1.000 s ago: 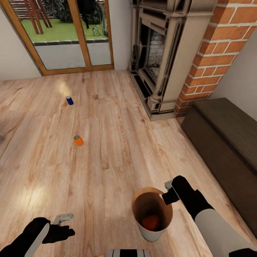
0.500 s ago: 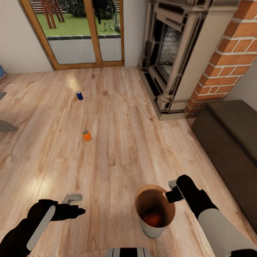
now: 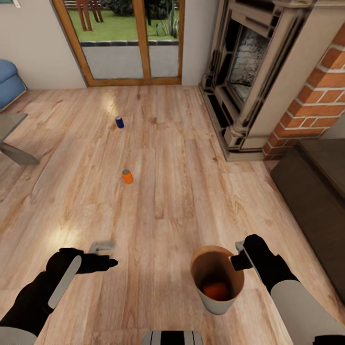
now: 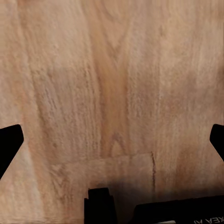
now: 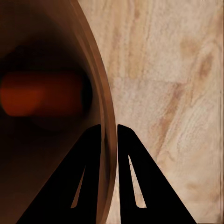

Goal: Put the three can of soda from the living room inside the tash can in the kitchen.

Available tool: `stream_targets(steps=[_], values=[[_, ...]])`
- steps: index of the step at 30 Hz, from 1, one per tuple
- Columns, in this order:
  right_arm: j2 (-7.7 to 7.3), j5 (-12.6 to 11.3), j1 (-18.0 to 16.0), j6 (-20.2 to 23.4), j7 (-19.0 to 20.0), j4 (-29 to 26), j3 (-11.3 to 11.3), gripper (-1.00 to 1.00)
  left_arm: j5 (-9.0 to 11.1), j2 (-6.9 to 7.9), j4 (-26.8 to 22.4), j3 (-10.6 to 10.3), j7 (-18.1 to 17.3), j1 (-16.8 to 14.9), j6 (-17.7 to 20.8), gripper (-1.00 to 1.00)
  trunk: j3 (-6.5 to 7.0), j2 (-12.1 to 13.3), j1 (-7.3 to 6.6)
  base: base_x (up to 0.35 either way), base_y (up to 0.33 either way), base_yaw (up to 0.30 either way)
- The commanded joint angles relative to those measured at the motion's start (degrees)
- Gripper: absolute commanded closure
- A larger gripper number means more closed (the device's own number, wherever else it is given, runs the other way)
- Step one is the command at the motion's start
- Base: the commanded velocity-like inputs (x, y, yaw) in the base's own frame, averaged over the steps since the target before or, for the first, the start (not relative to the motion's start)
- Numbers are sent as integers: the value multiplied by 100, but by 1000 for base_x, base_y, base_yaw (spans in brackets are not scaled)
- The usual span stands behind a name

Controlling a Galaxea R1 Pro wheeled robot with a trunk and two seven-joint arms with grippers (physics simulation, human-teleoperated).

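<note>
Cans of soda, three: one orange can (image 3: 216,290) lying at the bottom of the bin (image 3: 218,306); a second orange can (image 3: 127,176) and a blue can (image 3: 120,122) standing on the plank floor (image 3: 182,191) ahead, well apart, the blue one nearer the glass doors (image 3: 129,43). Right gripper (image 3: 239,256) clamped on the bin's rim, one finger inside the wall, one outside. Left gripper (image 3: 103,254) spread wide, empty, above bare floor. Advice: roll up to the nearer orange can, keep the bin level, descend squarely over the can.
</note>
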Motion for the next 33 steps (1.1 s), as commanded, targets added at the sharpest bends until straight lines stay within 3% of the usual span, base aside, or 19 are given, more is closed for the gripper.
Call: stream_targets(steps=[1,6,13,20,27,33], values=[[-9,-29,-1,5,19,2,-2,100,0,-2,46,1,21,-5,0,-100,-8,0,0,6,0,176],[-66,-25,-1,5,4,2,-8,100,-12,17,280,-4,151,-121,-8,-100,-48,0,0,41,0,176],[-153,-18,-1,5,-4,2,-7,100,-254,23,312,20,378,-175,-6,-100,-104,0,0,10,0,176],[-246,-27,-11,5,-5,-5,-32,100,-296,7,203,45,560,-177,0,-100,-160,0,0,1,0,176],[-214,-46,-109,5,16,-14,-261,100,-295,3,125,-1,596,-177,0,-100,-212,0,0,0,0,165],[-192,-40,-314,5,20,-58,-330,100,-288,4,123,-9,601,-179,0,-100,-225,0,0,0,0,50]])
